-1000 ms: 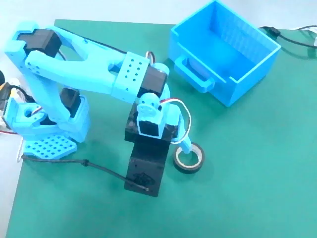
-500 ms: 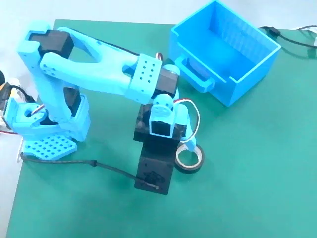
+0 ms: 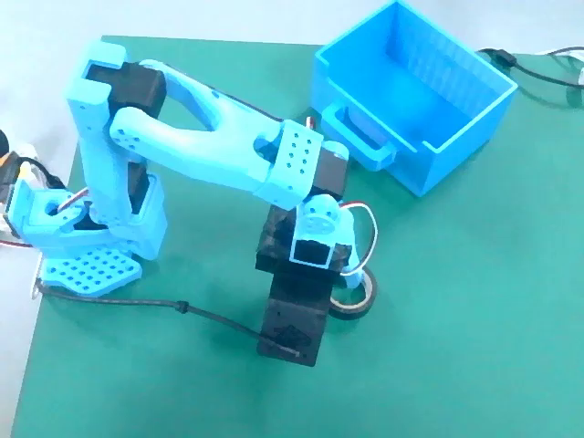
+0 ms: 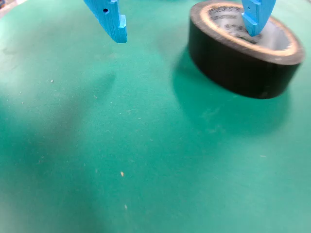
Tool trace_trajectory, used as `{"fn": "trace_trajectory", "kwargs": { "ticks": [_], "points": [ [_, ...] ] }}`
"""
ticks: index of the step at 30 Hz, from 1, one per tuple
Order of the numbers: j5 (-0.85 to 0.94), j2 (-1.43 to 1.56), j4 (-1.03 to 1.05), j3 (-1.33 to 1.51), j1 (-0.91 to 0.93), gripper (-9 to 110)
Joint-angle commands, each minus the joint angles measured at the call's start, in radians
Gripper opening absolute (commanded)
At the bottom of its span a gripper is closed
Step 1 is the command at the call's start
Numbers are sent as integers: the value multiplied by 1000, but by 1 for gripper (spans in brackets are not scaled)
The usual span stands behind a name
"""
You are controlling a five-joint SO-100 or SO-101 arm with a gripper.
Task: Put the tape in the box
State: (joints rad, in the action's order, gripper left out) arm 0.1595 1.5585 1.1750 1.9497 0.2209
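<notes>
The tape (image 3: 367,295) is a black roll with a pale core, lying flat on the green mat and half hidden under my wrist in the fixed view. My gripper (image 3: 339,283) hangs right over it. In the wrist view the tape (image 4: 243,63) sits at the upper right and my gripper (image 4: 187,36) is open. Its right fingertip (image 4: 254,19) is down inside the core, and its left fingertip (image 4: 112,22) is well clear of the roll over bare mat. The box (image 3: 461,137), a bright blue bin, stands at the back right with its loop handle (image 3: 361,139) facing the arm.
The arm's base (image 3: 82,242) stands at the mat's left edge. A black cable (image 3: 155,304) trails across the mat from there to the wrist. Another cable (image 3: 538,71) lies behind the box. Open green mat (image 3: 474,319) lies to the right of the tape.
The arm has stretched further right and forward. The wrist now covers more of the tape, which has barely shifted. The gripper stays open.
</notes>
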Motion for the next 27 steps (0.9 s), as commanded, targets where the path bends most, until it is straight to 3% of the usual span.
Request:
{"fn": "trace_trajectory", "kwargs": {
  "ticks": [1,27],
  "points": [
    [5,-12,-9,-109,2,36],
    [-12,-127,-66,-114,-100,36]
  ]
}}
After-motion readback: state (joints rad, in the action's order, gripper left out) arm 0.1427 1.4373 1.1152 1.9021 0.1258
